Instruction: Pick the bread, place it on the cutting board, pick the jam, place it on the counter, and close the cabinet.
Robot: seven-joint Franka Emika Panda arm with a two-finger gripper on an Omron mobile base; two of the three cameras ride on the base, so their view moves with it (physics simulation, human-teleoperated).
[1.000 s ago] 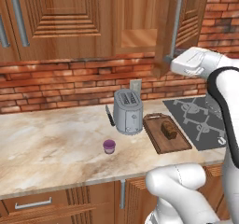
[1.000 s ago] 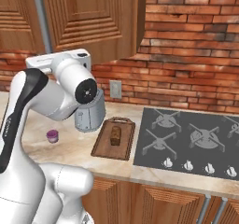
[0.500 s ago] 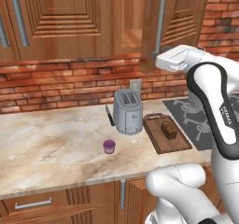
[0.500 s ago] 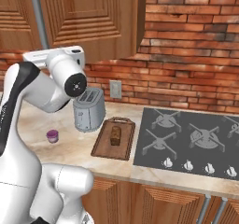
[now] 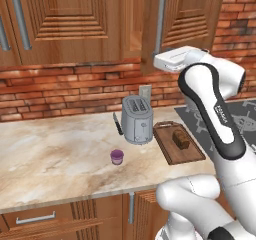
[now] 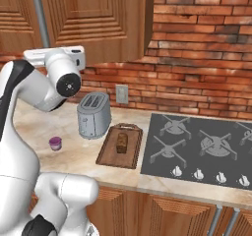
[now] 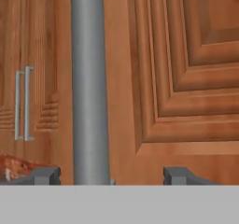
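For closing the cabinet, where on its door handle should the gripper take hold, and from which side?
Grip the bar handle on its straight shaft, coming square-on from the cabinet door's front. The bar runs vertically and already stands between the gripper's spread fingertips, so closing across it should probably hold.

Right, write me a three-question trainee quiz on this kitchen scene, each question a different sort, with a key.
1. True or false: the bread lies on the cutting board.
2. The jam stands: A) inside the cabinet; B) on the counter; C) on the stovetop.
3. Fill in: in the hand view, the grey bar between the finger tips of the gripper is the cabinet door's ____.

Key: 1 true; 2 B; 3 handle.
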